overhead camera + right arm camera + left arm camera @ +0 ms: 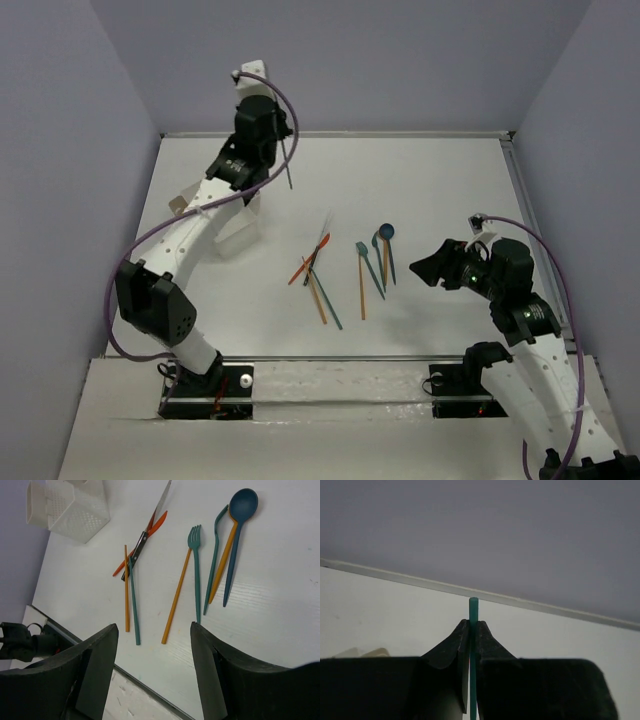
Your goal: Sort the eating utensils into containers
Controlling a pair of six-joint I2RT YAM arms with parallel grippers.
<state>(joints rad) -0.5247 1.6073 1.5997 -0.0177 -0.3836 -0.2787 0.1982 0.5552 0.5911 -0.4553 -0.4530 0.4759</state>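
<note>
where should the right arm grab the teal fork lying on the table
Mid-handle on the teal fork, probably, coming straight down with the jaws across the handle. It lies flat, so there is nothing to catch from the side. The orange stick crowds it near the tines and another teal utensil has its tip close to the handle's end; the middle has bare table on both sides.

A white counter (440,190) is enclosed on three sides by plain lavender-grey walls (400,60); a pale metal rail (522,200) lines its right edge.
</note>
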